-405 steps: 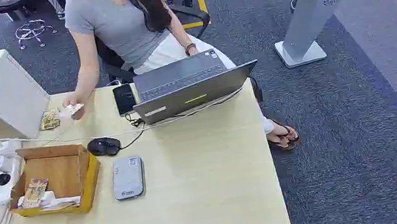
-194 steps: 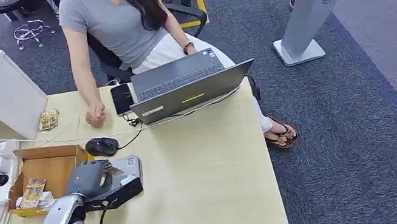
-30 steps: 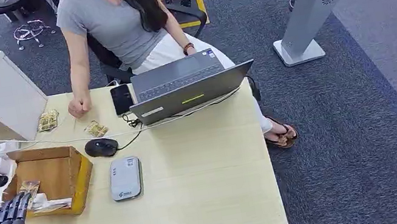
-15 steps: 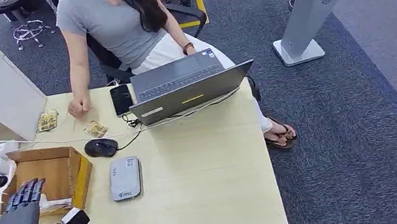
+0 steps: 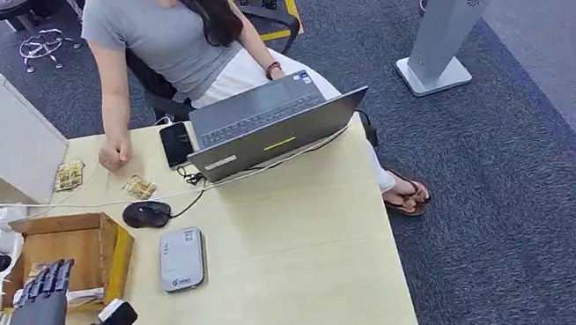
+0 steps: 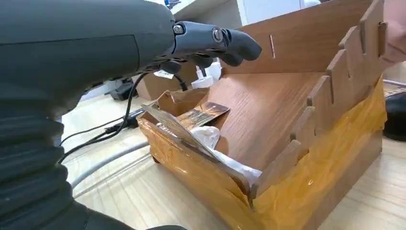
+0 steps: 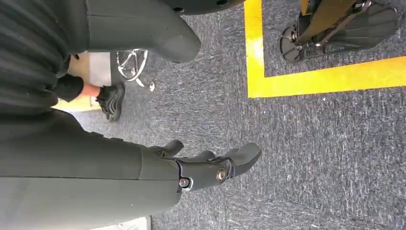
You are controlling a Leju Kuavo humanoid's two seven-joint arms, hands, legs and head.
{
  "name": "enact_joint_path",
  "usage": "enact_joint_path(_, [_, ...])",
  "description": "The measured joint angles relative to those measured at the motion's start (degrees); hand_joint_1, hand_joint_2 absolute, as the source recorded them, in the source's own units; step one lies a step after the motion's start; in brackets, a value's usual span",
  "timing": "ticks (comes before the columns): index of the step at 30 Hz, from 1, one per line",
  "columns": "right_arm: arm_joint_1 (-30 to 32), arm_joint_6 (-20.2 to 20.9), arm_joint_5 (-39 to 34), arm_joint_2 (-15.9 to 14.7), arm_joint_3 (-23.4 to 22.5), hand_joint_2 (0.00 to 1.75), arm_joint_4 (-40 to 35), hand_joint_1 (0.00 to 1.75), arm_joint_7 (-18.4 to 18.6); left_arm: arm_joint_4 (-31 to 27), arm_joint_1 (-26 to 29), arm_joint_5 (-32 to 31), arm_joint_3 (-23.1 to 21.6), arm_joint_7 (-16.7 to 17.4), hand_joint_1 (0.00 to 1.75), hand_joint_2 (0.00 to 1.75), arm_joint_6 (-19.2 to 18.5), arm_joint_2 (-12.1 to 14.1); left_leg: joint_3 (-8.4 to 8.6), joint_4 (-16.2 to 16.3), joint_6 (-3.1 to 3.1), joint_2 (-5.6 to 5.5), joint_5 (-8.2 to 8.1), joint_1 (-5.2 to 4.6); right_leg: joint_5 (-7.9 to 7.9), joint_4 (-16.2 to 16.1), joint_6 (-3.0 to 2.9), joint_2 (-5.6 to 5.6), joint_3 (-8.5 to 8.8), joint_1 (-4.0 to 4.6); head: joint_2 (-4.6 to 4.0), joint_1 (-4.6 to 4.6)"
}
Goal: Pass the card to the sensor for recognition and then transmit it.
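Your left hand (image 5: 47,314) hovers over the near end of the wooden box (image 5: 107,248), fingers spread and holding nothing; from the left wrist camera its fingers (image 6: 215,40) reach above the box's open top. Inside the box you can see cards (image 6: 201,115) lying with some crumpled white wrapping. The sensor (image 5: 181,258), a flat grey reader, lies on the table (image 5: 301,258) just beside the box, with the mouse (image 5: 148,213) behind it. One more card (image 5: 139,187) lies near the person's hand (image 5: 113,155), next to the laptop (image 5: 275,133). Your right hand (image 7: 206,167) hangs over the carpet, fingers loosely apart and empty.
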Motion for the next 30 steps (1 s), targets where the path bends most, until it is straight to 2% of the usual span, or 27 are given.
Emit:
enact_joint_path(7, [0.0, 0.0, 0.1, 0.0, 0.0, 1.75, 0.0, 0.0, 0.0, 0.2, 0.0, 0.3, -0.4, 0.0, 0.0, 1.75, 0.0, 0.0, 0.0, 0.0, 0.0, 0.0, 0.0, 0.0, 0.0, 0.0, 0.0, 0.0, 0.0, 0.0, 0.0, 0.0])
enact_joint_path(15, [0.0, -0.2, 0.5, 0.0, -0.2, 1.75, 0.0, 0.0, -0.2, 0.2, 0.9, 1.0, -0.3, 2.1, 0.0, 1.75, 1.1, 1.0, -0.01, 0.0, 0.0, -0.01, 0.0, 0.0, 0.0, 0.0, 0.0, 0.0, 0.0, 0.0, 0.0, -0.02])
enact_joint_path(30, [0.0, -0.2, 0.5, 0.0, -0.2, 1.75, 0.0, 0.0, -0.2, 0.2, 1.1, 1.2, -0.1, 2.1, 0.0, 1.75, 1.2, 1.4, -0.01, 0.0, 0.0, -0.02, 0.0, 0.0, 0.0, 0.0, 0.0, -0.01, 0.02, 0.0, 0.0, 0.0])
